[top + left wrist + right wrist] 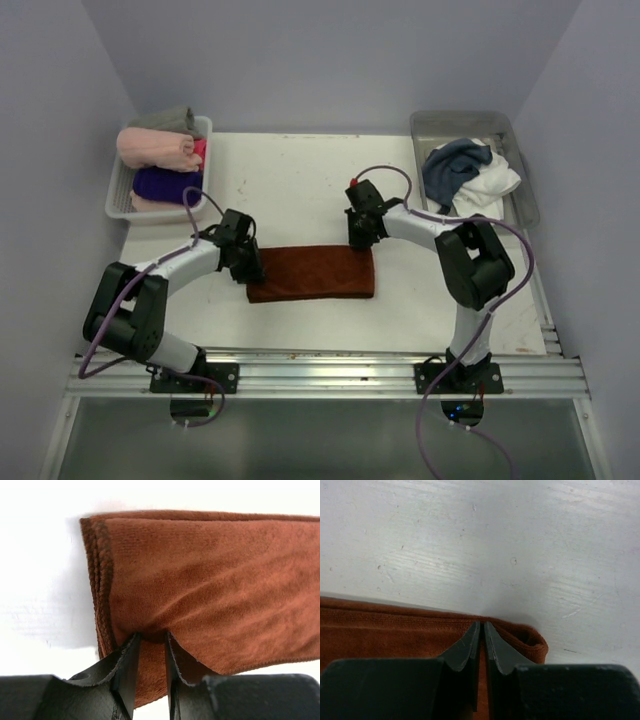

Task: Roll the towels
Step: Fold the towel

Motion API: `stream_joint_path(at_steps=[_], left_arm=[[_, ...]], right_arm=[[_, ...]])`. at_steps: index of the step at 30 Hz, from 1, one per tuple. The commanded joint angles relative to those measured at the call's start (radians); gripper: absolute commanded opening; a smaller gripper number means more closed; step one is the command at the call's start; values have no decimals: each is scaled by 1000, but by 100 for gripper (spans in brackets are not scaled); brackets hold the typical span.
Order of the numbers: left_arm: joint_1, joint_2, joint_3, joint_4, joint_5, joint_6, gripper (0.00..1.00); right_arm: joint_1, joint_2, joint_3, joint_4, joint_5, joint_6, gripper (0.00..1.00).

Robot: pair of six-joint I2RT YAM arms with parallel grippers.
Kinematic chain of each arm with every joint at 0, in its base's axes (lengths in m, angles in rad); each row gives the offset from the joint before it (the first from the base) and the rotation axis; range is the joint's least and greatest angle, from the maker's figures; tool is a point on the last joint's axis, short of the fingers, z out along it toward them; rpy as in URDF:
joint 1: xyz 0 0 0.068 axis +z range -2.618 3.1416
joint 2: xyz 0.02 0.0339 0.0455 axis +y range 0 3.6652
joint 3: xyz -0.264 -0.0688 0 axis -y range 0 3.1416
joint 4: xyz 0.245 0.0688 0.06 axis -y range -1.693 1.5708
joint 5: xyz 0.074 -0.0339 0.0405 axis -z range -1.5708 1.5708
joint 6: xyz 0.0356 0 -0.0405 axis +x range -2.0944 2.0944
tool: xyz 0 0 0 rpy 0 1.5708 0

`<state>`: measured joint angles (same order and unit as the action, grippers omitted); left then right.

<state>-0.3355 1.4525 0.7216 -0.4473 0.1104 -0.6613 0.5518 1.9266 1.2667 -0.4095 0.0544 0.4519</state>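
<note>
A rust-brown towel [312, 272] lies folded into a long strip in the middle of the white table. My left gripper [250, 268] is at its left end, and the left wrist view shows it [151, 637] shut on a pinch of the brown towel [210, 570] near the stitched edge. My right gripper [358, 240] is at the strip's far right corner. There it [481, 625] is shut on the towel's folded edge [380, 630], with only a thin layer between the jaws. A slate-blue towel [455, 165] and a white towel [492, 185] lie crumpled at the back right.
The blue and white towels sit in a metal tray [460, 116]. A white basket [118, 196] at the back left holds a pale pink roll [155, 148], a purple roll [165, 183] and a grey cloth [172, 118]. Walls close in on three sides.
</note>
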Motion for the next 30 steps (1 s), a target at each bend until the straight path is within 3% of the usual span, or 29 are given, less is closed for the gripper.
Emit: stream_joint_path(at_steps=[1, 7, 11, 17, 23, 30], left_arm=[[0, 84, 84, -7, -92, 69, 31], [0, 290, 333, -2, -106, 120, 31], [-2, 434, 507, 1, -106, 160, 30], [-54, 579, 806, -86, -167, 219, 31], [-99, 454, 803, -73, -228, 192, 35], [-99, 332, 675, -67, -245, 151, 36]], right_arm=[[-26, -41, -76, -6, 90, 4, 11], [-26, -188, -288, 29, 93, 76, 11], [-12, -316, -490, 69, -2, 149, 9], [134, -501, -512, -11, -7, 220, 10], [134, -614, -409, -92, 150, 189, 18], [134, -493, -342, -65, 87, 134, 13]])
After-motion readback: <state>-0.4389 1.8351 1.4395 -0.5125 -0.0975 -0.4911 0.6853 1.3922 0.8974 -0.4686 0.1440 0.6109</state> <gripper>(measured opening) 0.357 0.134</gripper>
